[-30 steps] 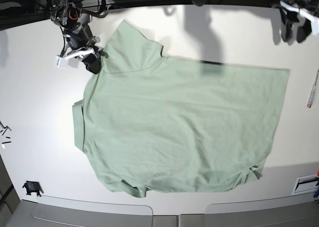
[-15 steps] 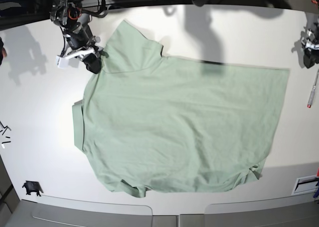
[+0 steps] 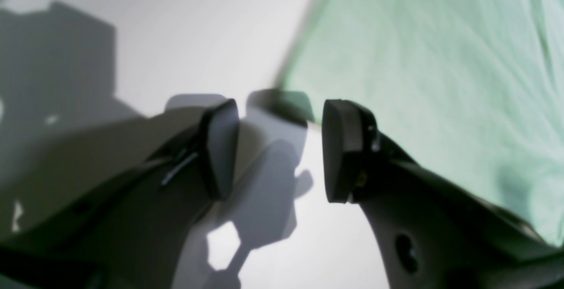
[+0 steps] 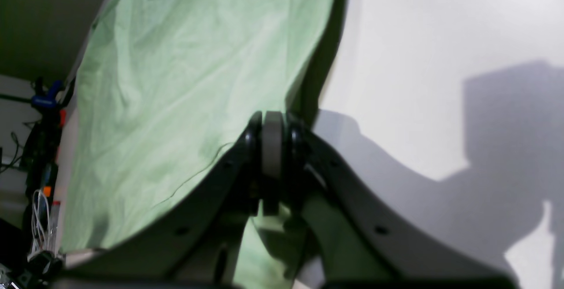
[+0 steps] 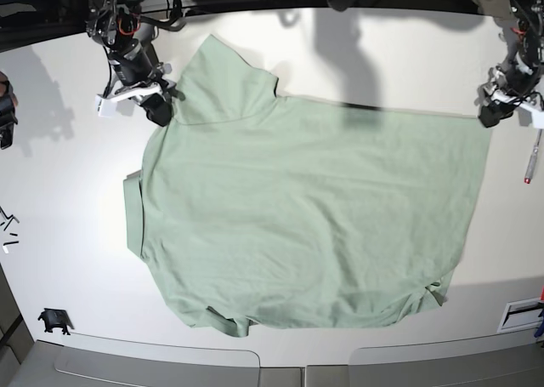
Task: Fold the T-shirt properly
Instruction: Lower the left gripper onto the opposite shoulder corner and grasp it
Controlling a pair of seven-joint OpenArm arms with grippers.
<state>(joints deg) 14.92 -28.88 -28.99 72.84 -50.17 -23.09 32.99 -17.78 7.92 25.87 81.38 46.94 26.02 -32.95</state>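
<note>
The right gripper (image 4: pixel 273 148) has its two jaws pressed together, and in its wrist view they close on the edge of the T-shirt (image 5: pixel 306 217) near one sleeve; in the base view this gripper (image 5: pixel 155 106) sits at the shoulder of the upper sleeve, touching the cloth. The left gripper (image 3: pixel 280 148) has its jaws spread wide with nothing between them; only the white table (image 3: pixel 185 38), shadows and a corner of the shirt show through the gap. It hangs just beside the corner of the hem, and the pictures do not settle if one finger (image 3: pixel 343 148) touches the fabric. In the base view the left gripper (image 5: pixel 506 98) is at the far corner of the shirt's bottom edge. The T-shirt lies flat and spread on the table (image 5: pixel 59 191), collar to the left of the base view and hem to the right, with soft wrinkles and a small turned-up fold at the lower hem corner. There is free white surface all around the garment, widest on the left side and along the top edge. I count one T-shirt, two grippers, and one red-tipped pen-like tool (image 5: pixel 534 153) that lies apart from the shirt, near the right edge.
</note>
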